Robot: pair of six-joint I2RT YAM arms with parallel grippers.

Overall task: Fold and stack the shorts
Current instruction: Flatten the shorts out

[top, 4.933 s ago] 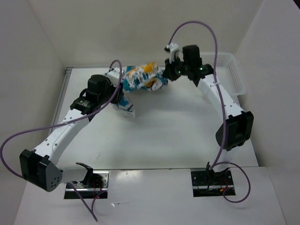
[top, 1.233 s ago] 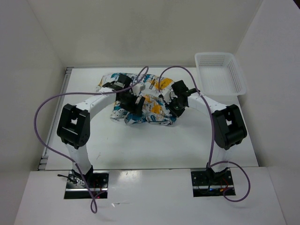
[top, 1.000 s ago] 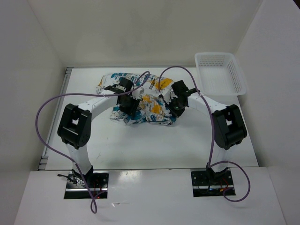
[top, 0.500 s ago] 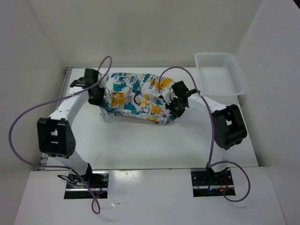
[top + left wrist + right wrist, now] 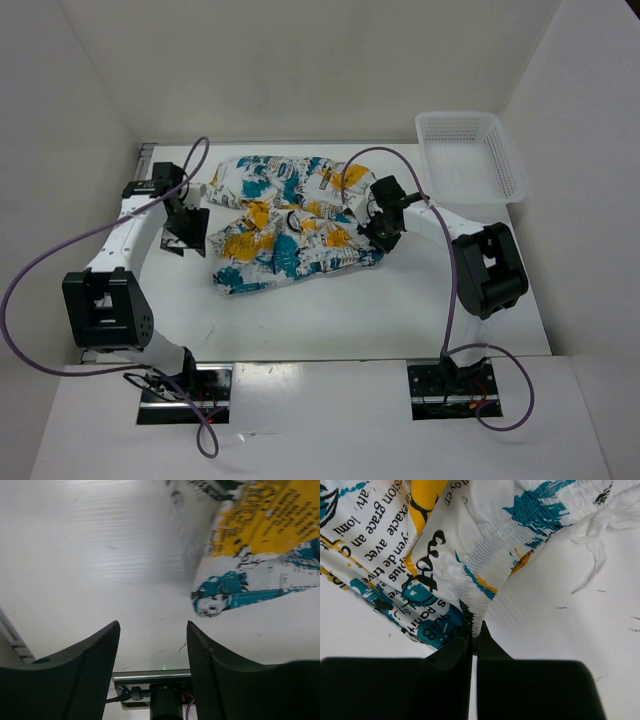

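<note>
So, my right gripper [image 5: 471, 630] was pinched tight on the elastic waistband of the shorts [image 5: 290, 225] at the cloth's 3 o'clock edge. My left gripper [image 5: 152, 630] hung with its jaws apart and empty over bare table [image 5: 330, 310], just off the 9 o'clock edge. Beyond them the shorts lay spread but rumpled mid-table, with the basket [image 5: 470, 150] well off at 2 o'clock; I judged the job barely started, with no neat fold and nothing stacked, and I couldn't tell one piece from two.
</note>
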